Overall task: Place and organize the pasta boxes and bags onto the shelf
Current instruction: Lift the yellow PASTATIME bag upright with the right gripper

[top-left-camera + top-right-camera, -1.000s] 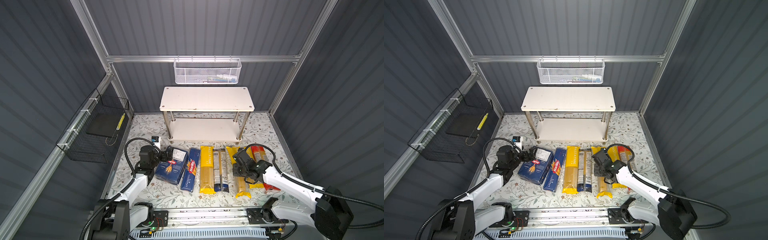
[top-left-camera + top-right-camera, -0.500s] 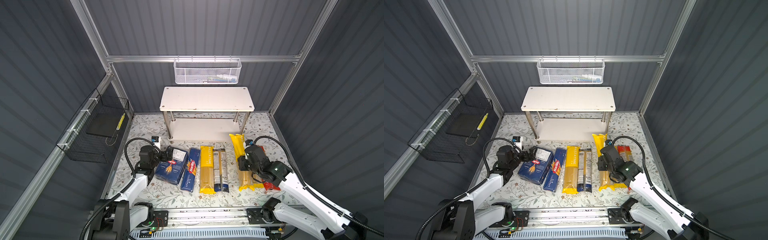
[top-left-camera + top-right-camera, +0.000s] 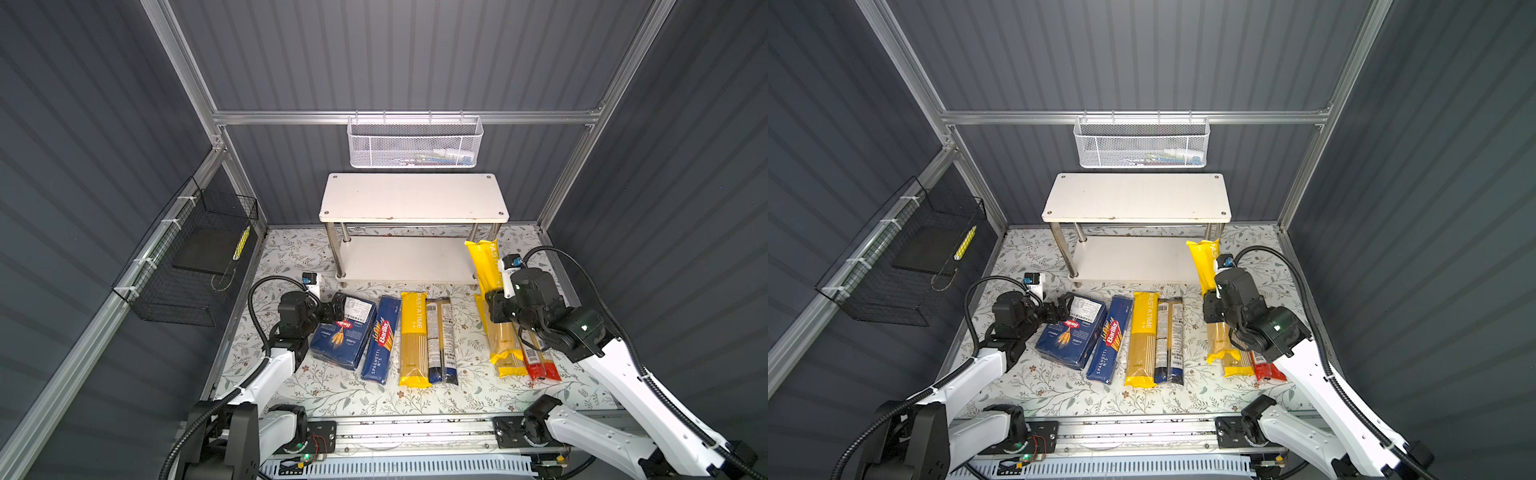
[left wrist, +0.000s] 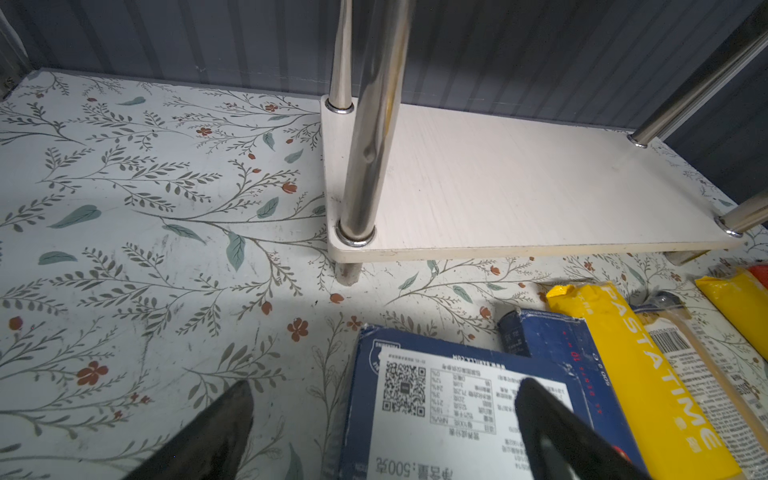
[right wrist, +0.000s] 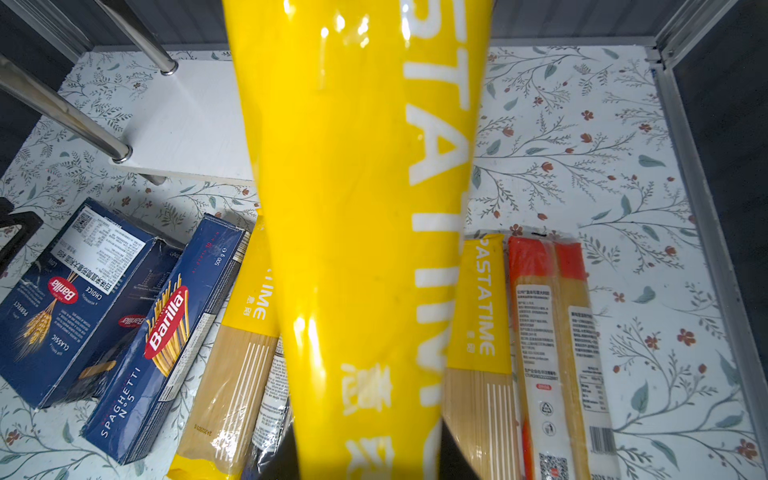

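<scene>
Both top views: the shelf [image 3: 415,197] stands at the middle of the tabletop's [image 3: 291,257] back edge. The right gripper [image 3: 493,308] is clamped tight round the middle of a yellow bag [image 3: 484,266]. It is lifted clear and tilted, upper end by the shelf's front right leg; touching or not, I cannot tell. Beneath it, towards the right edge, a second yellow bag [image 3: 510,368] and a red-ended bag [image 3: 540,368] lie side by side. In the middle, a third yellow bag [image 3: 413,336] touches a dark bag [image 3: 441,338]. Left of these, a slim blue box [image 3: 380,340] lies against a wide blue box [image 3: 343,334]. The left gripper [image 3: 332,309] sits at the far end of the wide blue box.

Left wrist view: the left gripper's jaws are spread wide and grip nothing. One of its fingers [image 4: 224,424] is over the tabletop, the other over the wide blue box [image 4: 457,415], whose corner lies between them.

Right wrist view: the yellow bag [image 5: 357,208] fills the middle. Black fingers [image 5: 455,461] pinch it from either side.
</scene>
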Controlling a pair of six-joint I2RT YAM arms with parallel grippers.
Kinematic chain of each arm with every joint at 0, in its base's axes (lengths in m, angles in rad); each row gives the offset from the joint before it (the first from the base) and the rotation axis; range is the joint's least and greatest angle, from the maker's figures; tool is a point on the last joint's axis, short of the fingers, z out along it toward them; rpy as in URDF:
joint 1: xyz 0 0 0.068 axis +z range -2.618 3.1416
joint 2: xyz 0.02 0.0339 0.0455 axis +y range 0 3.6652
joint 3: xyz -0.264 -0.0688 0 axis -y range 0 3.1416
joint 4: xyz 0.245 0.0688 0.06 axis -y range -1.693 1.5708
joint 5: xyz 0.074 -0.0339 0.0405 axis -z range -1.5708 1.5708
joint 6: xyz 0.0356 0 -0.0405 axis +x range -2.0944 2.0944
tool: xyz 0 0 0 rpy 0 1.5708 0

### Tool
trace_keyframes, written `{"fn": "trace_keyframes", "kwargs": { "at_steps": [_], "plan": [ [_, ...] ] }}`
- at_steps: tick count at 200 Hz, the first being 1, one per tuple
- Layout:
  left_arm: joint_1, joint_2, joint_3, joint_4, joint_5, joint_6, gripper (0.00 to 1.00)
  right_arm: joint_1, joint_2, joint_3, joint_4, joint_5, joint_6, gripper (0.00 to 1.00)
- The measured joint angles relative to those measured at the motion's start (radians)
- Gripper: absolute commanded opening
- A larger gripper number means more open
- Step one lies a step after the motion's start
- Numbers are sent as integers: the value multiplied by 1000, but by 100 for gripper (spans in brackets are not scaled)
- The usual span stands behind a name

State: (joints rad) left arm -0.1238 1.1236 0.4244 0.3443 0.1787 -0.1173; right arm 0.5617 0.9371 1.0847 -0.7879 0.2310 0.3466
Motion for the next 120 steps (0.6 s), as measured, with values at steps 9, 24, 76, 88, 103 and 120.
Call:
{"fn": "trace_keyframes", "kwargs": {
  "at_steps": [9,24,76,88,103,120],
  "plan": [
    [0,0,0,0,-1,0,99,0,1,6,-9,-5,-4,28],
    [0,0,0,0,-3,0,99,0,2,17,-26,-11,-12,26],
    [0,0,0,0,-3,0,99,0,2,98,-61,-23,-35,25],
    [0,0,0,0,-3,0,99,0,0,110,-61,-30,-37,25],
    [0,0,0,0,-3,0,99,0,-3,113,-63,-45,-37,25],
    [0,0,0,0,-3,0,99,0,-3,113,-73,-53,-38,25]
  ]
}}
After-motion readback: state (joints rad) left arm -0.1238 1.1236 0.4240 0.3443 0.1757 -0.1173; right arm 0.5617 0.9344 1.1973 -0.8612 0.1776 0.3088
